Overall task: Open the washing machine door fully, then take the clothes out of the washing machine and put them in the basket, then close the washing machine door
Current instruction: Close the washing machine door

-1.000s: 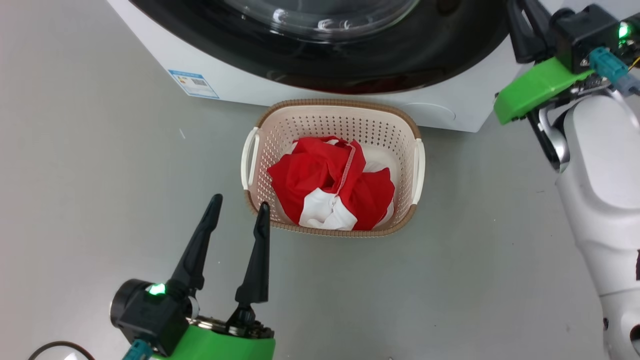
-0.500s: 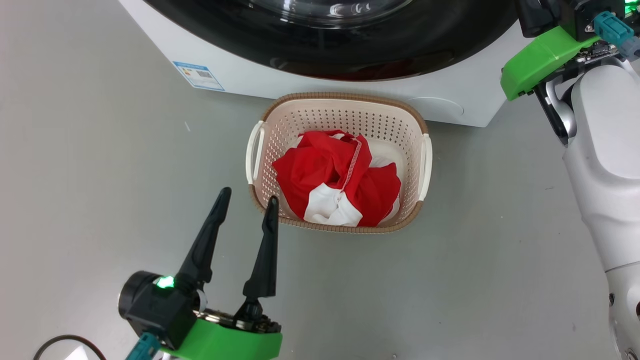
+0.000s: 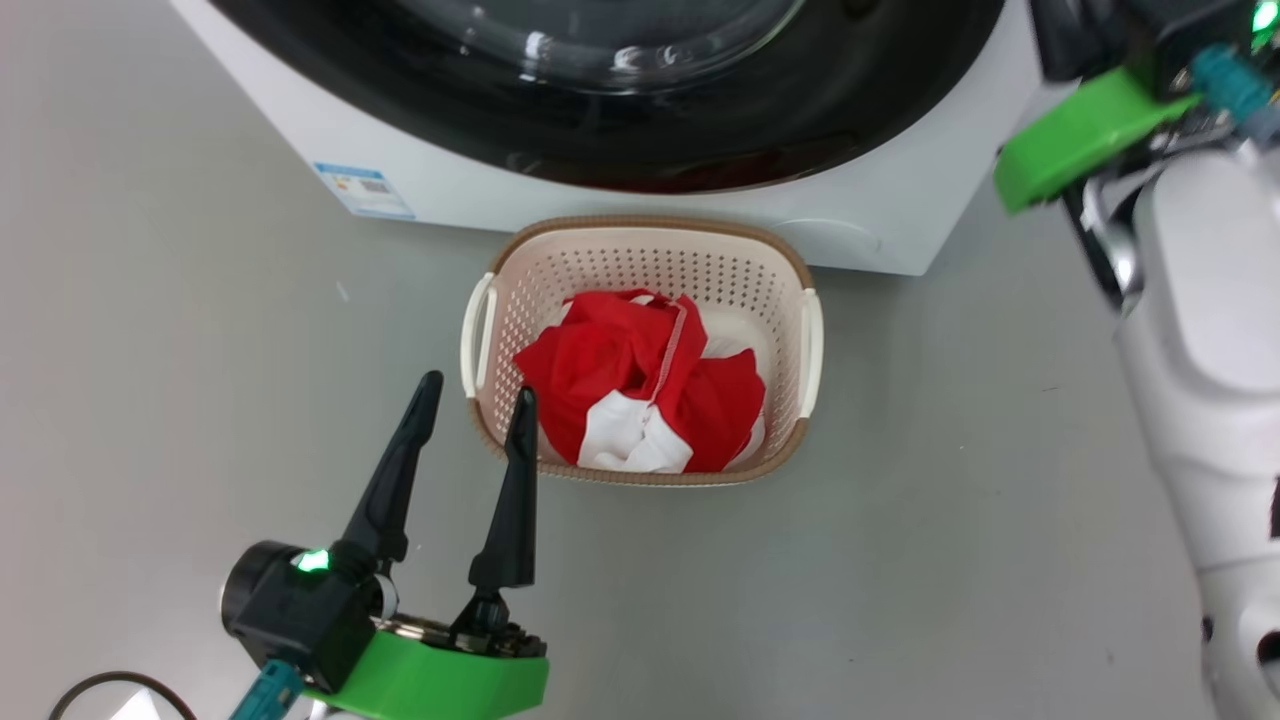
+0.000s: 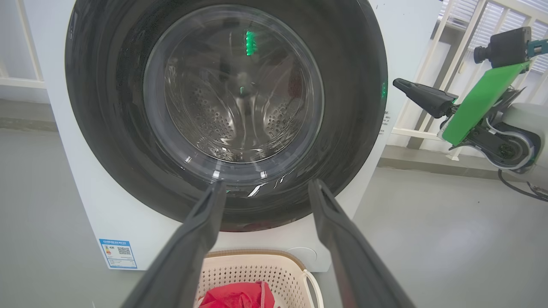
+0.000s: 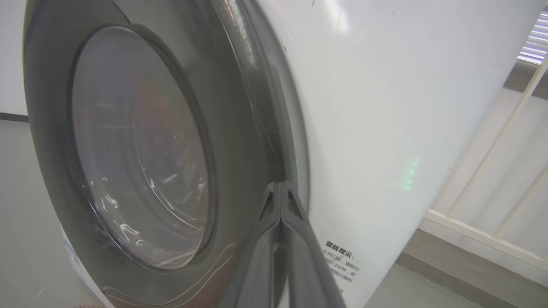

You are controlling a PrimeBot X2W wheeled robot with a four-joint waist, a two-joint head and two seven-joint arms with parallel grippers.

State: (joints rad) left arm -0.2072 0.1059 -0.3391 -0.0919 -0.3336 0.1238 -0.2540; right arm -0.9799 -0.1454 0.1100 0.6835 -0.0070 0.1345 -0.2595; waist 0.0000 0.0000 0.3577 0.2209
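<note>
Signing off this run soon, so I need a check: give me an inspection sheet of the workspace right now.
Surface: smooth grey floor.
Job's things: door looks shut against washer, latching unclear; clothes heaped in basket, set before washer.
Clutter: nothing seen.
Grippers: left gripper open, empty, pointing at door; right gripper shut, tips by door's edge.
Cables: black cable looped on floor near left arm.
Surroundings: white railing beside washer.

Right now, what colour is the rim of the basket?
Brown, with a woven look, around the cream basket. It shows best in the head view.
</note>
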